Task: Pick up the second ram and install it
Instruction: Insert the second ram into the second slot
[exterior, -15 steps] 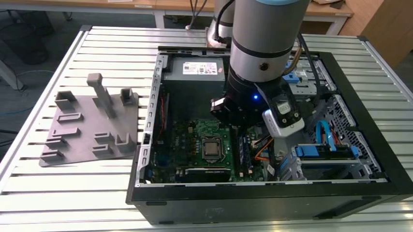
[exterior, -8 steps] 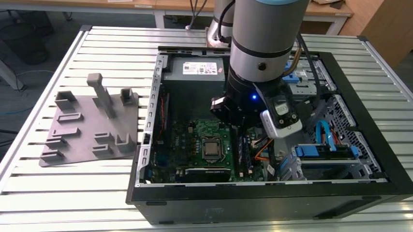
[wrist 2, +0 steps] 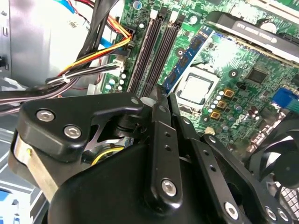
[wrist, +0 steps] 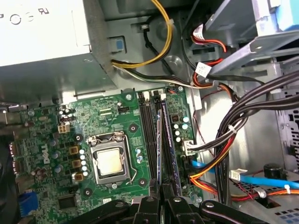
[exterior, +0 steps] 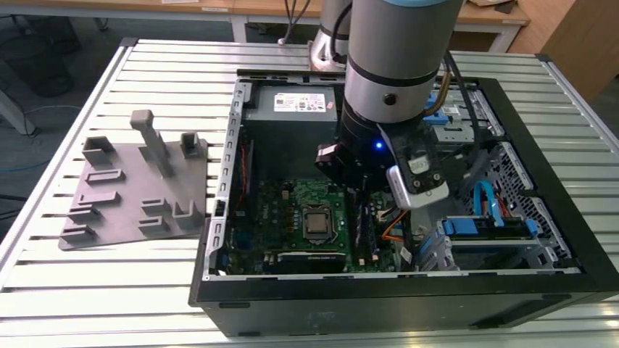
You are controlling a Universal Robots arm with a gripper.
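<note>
One gripper [wrist 2: 158,97], inside the open computer case [exterior: 387,299] at the centre of the exterior view, grips the second ram [wrist 2: 188,57] over the memory slots [wrist: 147,135], near the processor [wrist: 111,162].

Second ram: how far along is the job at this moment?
Done: the pickup. The gripper is shut on the second ram, inside the open computer case. In hand: the strip is held on edge over the black memory slots beside the processor socket. Left: seating it. It seems to hang above the slots rather than sit in one.
</note>
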